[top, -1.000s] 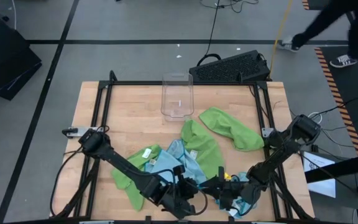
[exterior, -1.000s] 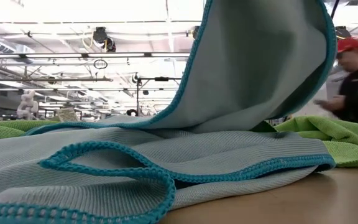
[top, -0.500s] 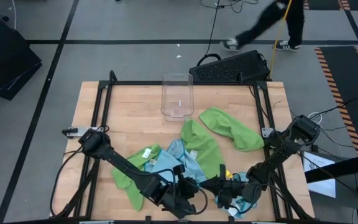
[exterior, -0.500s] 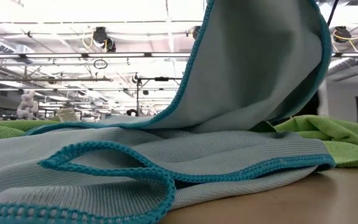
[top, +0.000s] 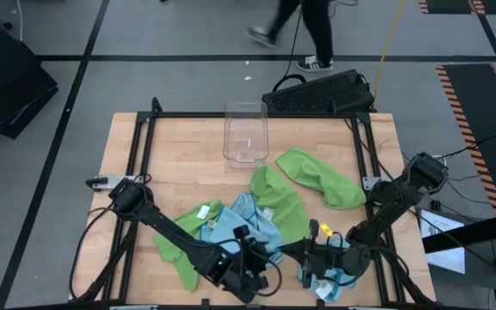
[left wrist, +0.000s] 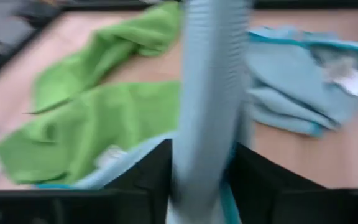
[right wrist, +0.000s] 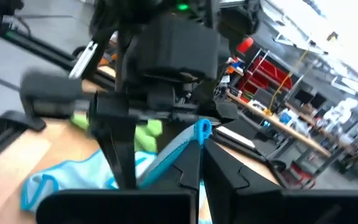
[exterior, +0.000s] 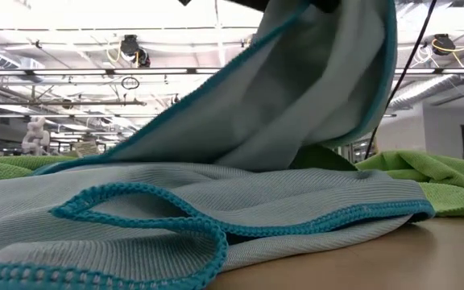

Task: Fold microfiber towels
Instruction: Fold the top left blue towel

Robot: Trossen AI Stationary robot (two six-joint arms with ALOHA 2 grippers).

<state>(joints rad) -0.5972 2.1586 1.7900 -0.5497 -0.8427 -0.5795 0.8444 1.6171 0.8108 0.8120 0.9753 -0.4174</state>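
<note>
A light blue towel [top: 244, 220] with a teal hem lies near the table's front edge. One part of it [exterior: 321, 89] is raised, and the rest [exterior: 216, 209] lies flat on the wood. My right gripper [top: 310, 256] is shut on the raised part. My left gripper [top: 252, 256] faces it from the left, fingers apart, and a band of the blue towel [left wrist: 207, 93] runs between them. Green towels lie at the left [top: 175, 245] and behind [top: 282, 198], [top: 321, 176]. Another blue towel [top: 334, 280] lies under my right arm. My right gripper pinches the towel's teal hemmed edge [right wrist: 199, 130] between its two fingers [right wrist: 188, 174], coming in about level from the table's right. The cloth slopes down from the hold toward my left gripper, and its lower part rests on the table. My left gripper has the blue band between its fingers [left wrist: 148, 171]; I cannot tell whether they touch it.
A clear plastic bin [top: 245, 133] stands at the far middle of the table. A black keyboard-like thing [top: 317, 93] sits just past the far edge. A person [top: 304, 30] walks on the floor behind. Bare wood lies at the far left [top: 170, 146].
My right gripper has risen a little with the blue towel's edge. The raised part has narrowed and leaned over, now a sloping sheet, while the flat part has stayed on the table. My left gripper has sunk slightly. The person behind has walked toward the left.
</note>
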